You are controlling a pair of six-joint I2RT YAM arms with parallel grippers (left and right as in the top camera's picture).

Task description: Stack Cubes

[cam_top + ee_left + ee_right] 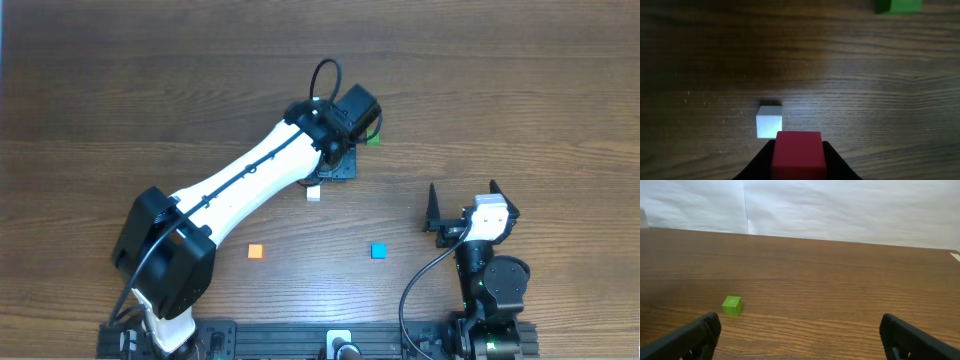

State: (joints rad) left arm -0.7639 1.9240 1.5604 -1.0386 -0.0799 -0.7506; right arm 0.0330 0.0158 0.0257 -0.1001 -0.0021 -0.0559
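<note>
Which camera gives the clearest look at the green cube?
Right wrist view: the green cube sits whole, unobstructed. The top view has a sliver beside the left arm; the left wrist view crops it at the edge.

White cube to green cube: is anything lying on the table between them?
No. In the left wrist view, the table between the white cube and the green cube is bare wood. The red cube is off that line.

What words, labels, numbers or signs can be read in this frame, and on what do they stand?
None can be read. The red cube in the left tool, the white cube, green cube, orange cube and blue cube all show plain faces, and the wooden table bears no print.
</note>
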